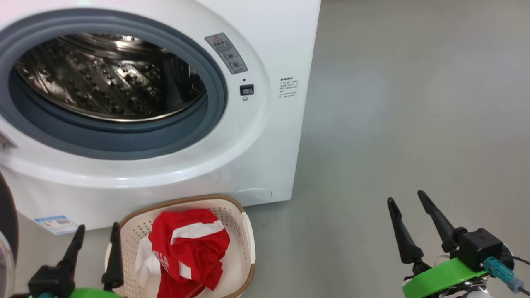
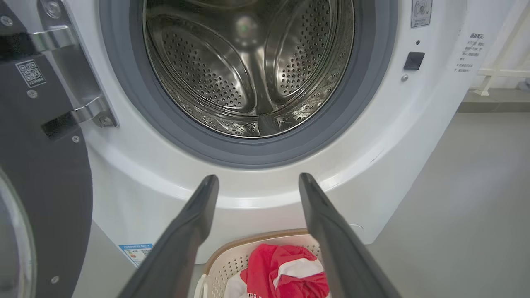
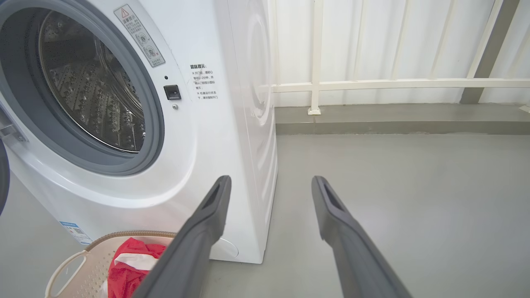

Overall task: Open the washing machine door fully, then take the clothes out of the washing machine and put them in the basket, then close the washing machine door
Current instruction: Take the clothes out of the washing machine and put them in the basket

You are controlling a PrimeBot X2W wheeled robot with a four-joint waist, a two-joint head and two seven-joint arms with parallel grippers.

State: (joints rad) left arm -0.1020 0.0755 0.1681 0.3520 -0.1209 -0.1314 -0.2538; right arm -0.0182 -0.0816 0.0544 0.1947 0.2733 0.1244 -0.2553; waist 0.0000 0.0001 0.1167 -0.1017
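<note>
Two grippers, each with two long, dark, tapering fingers, matte in finish. Left gripper [image 1: 98, 227] spread apart, gripping nothing; right gripper [image 1: 405, 197] likewise spread and empty, poised over smooth bare grey floor [image 1: 414, 103]. Just below and beyond the left gripper's fingertips: one basket [image 1: 247, 231] of cream perforated plastic, a rounded rectangle with a brown woven-look rim, set on the floor close before the foot of the machine. Heaped inside it, the clothes [image 1: 188, 244]: crumpled bright red fabric with white panels and a scrap of white lettering, number of garments impossible to tell. Straight ahead of the left gripper and above the basket: one washing machine [image 1: 265, 136], white, boxy and glossy, with a thick grey rubber gasket [image 1: 124, 142] ringing the round mouth of a shiny steel drum [image 2: 248, 74], dimpled and perforated. Off to the left gripper's left: the washing machine door [image 2: 41, 186], swung wide open on a bright metal hinge [image 2: 83, 114], dark flat ring around clear domed glass. Far beyond the right gripper, one white railing [image 3: 372, 85] of thin upright bars.
</note>
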